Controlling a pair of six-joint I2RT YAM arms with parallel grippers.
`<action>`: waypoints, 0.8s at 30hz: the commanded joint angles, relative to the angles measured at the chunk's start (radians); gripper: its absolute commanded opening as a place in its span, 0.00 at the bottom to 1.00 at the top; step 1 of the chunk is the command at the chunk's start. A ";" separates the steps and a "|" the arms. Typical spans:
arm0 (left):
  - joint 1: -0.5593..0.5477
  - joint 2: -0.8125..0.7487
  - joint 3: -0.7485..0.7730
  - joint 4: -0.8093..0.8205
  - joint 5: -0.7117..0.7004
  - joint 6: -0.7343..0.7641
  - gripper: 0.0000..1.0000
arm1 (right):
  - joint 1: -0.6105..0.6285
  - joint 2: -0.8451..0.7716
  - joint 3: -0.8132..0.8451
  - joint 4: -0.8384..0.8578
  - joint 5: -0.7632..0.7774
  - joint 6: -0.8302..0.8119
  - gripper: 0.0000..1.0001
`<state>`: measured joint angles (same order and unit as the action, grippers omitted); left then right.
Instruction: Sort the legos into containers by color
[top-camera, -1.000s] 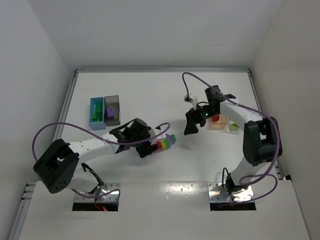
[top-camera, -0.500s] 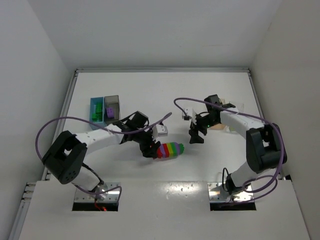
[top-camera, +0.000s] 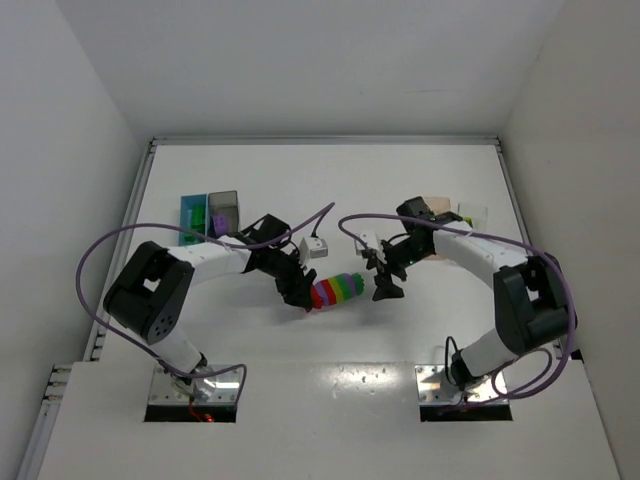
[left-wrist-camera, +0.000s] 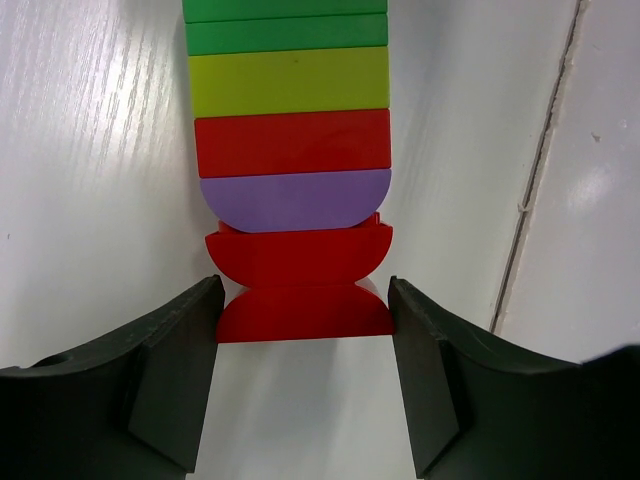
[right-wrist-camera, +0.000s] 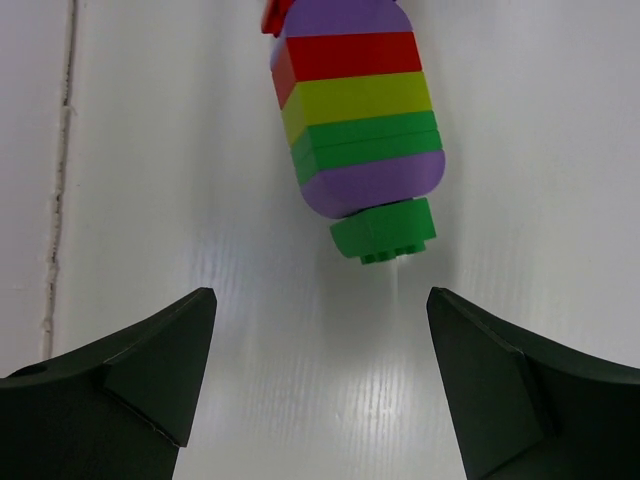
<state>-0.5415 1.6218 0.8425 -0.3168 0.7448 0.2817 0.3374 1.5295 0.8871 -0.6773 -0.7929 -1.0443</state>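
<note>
Midway across the tabletop, where your left jaws clamp the red end of the rainbow lego stack, bring the wide-apart right jaws squarely around the green end brick before closing and pulling straight off.

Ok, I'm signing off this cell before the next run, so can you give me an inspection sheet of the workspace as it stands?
Surface: white table, glossy.
Job's things: rainbow lego stack mid-table between the grippers; light blue bin holding green bricks and dark grey bin holding purple bricks at left; peach bin and clear bin at right, partly hidden.
Clutter: nothing seen.
Grippers: left gripper shut on the stack's red end; right gripper open, short of the green end.
Cables: left purple cable and right purple cable loop freely.
Surroundings: white walls on three sides.
</note>
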 joint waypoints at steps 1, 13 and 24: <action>0.002 0.003 0.032 0.018 0.027 0.033 0.23 | 0.011 0.043 0.073 -0.025 -0.085 -0.039 0.86; -0.017 -0.048 0.003 0.045 -0.038 0.074 0.23 | 0.022 0.277 0.302 -0.214 -0.097 0.007 0.86; -0.026 -0.066 -0.016 0.045 -0.038 0.093 0.23 | 0.061 0.391 0.411 -0.321 -0.097 0.007 0.86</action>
<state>-0.5503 1.6089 0.8391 -0.3046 0.6891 0.3290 0.3859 1.9125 1.2568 -0.9546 -0.8391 -1.0359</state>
